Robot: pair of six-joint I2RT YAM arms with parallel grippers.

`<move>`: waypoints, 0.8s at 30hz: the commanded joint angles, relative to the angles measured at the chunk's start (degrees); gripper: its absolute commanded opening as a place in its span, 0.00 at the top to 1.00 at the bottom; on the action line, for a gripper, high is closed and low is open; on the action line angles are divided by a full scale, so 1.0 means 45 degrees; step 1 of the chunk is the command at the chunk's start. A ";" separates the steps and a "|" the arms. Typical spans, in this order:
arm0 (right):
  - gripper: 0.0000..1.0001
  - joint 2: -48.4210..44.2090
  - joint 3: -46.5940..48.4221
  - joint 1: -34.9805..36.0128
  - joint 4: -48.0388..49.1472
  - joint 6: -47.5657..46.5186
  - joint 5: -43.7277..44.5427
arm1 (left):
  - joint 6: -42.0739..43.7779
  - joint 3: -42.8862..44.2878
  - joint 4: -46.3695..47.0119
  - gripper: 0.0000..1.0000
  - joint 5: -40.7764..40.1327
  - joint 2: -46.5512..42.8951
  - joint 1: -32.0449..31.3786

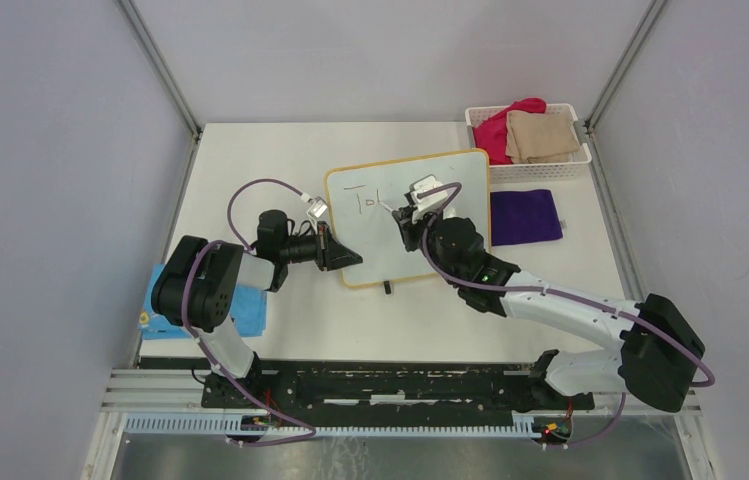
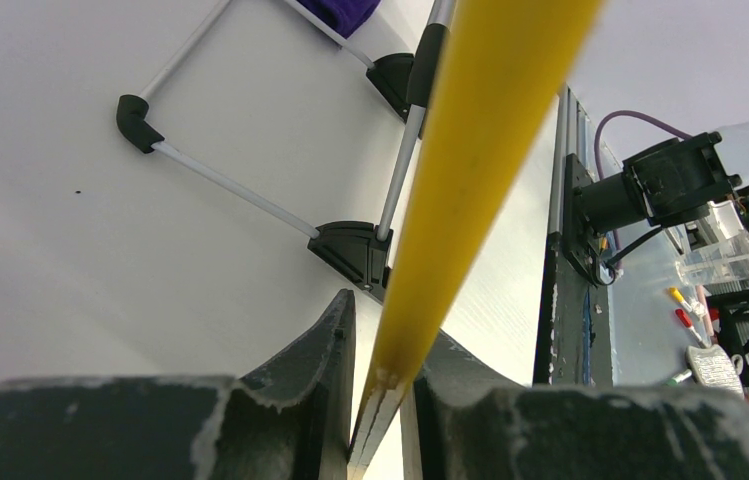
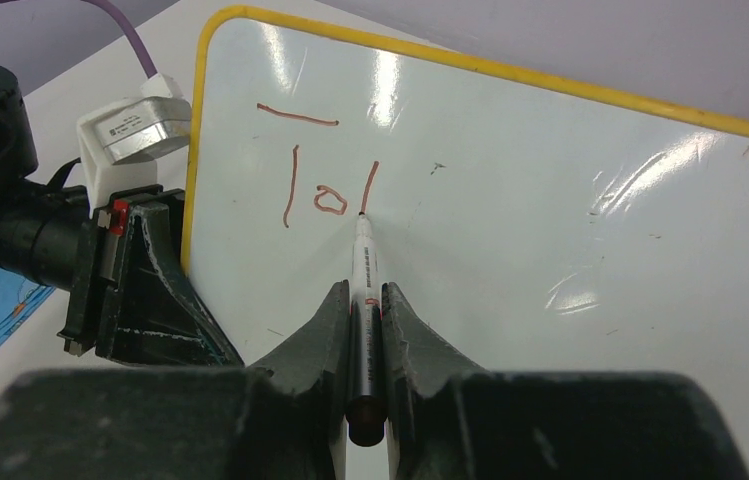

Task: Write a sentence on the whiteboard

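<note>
Stands on a black base rail (image 1: 390, 385) as two arms of one make. Carries bulky black joint housings linked by white shells on the left arm (image 1: 200, 285), above the rail's left end, and on the right arm (image 1: 570, 305), above its right end. Trails a purple cable (image 1: 250, 190) in loops up from the rail along each arm. Ends, farthest from the rail, in the left gripper (image 2: 385, 330) and right gripper (image 3: 364, 295), with matte black fingers (image 2: 300, 400) scuffed pale at the edges. Bears a white-and-silver camera box (image 3: 135, 130) at the left arm's far end from the rail, with a small red mark (image 3: 118, 215).
</note>
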 commanded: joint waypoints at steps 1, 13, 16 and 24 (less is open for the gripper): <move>1.00 -0.0324 -0.0463 -0.0132 -0.0126 0.0217 0.0111 | 0.0864 0.0071 -0.1034 0.98 -0.0969 -0.0013 -0.0114; 1.00 -0.1102 -0.0959 -0.0237 -0.0023 0.0246 0.0772 | 0.1064 0.0120 -0.1324 0.98 -0.1011 -0.0050 -0.0172; 1.00 -0.1396 -0.1023 -0.0212 0.0482 0.0213 -0.0030 | 0.1067 0.0130 -0.1345 0.98 -0.1022 -0.0061 -0.0173; 1.00 -0.1285 -0.0353 0.0063 0.0715 0.0097 -0.0625 | 0.1101 0.0148 -0.1376 0.98 -0.1023 -0.0052 -0.0173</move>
